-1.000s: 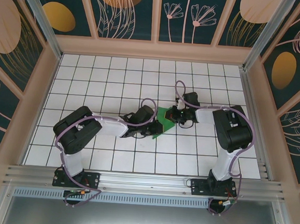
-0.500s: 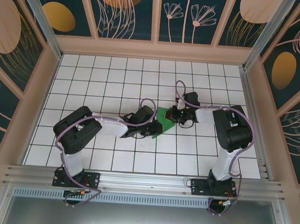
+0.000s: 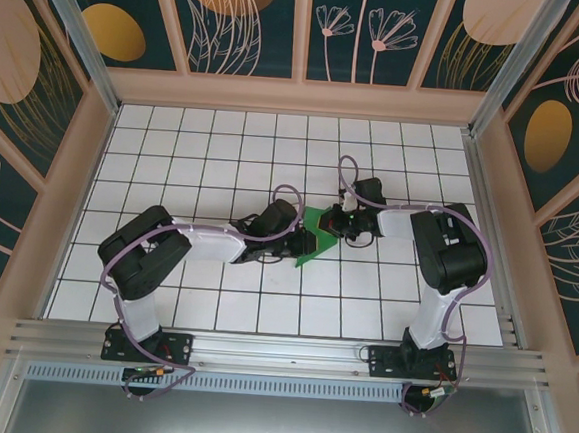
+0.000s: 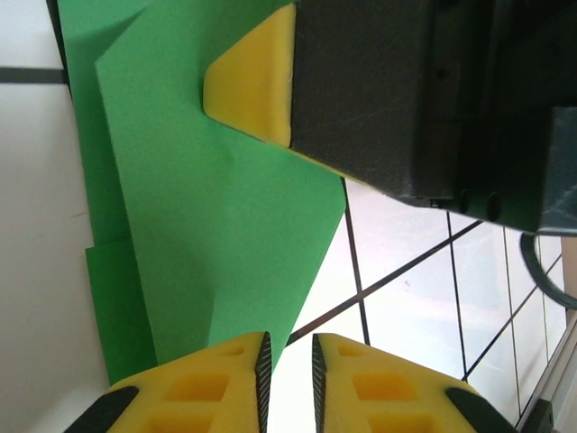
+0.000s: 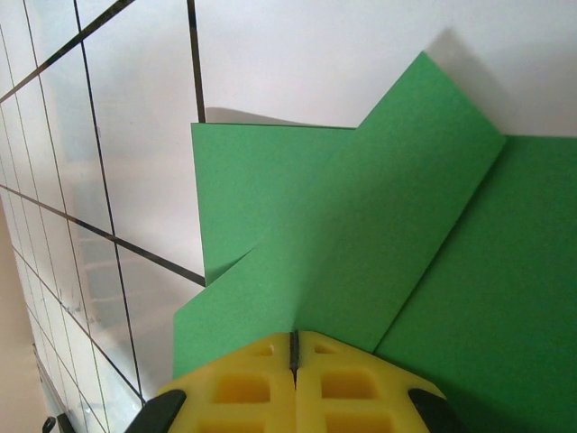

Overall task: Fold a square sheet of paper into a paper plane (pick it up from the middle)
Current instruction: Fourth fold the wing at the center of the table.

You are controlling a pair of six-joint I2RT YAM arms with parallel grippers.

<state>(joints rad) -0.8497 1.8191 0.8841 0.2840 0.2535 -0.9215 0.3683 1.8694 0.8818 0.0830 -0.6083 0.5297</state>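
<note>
We judge the main risk to be the green sheet of paper [image 3: 316, 220] skating on the smooth white table [image 3: 224, 151] if either arm pushes sideways and not straight down; a thin, part-folded sheet like this would skew, and any crease pressed then would run off-line. The overlapping flaps [image 5: 379, 253] could also spring up if the pressure on them were lifted (they lie layered, not flat as one); and the two arms work so near each other mid-table that a careless move might knock them together.

The right gripper [image 5: 293, 354] has its yellow fingers closed flush, nothing between them, its tip over the paper; from the left wrist camera one of its pads [image 4: 252, 90] appears to rest on the sheet [image 4: 225, 225]. The left gripper [image 4: 288, 356] is parted by only a narrow slit, with bare table showing through; it holds nothing, though the paper's lower corner reaches its left finger.
</note>
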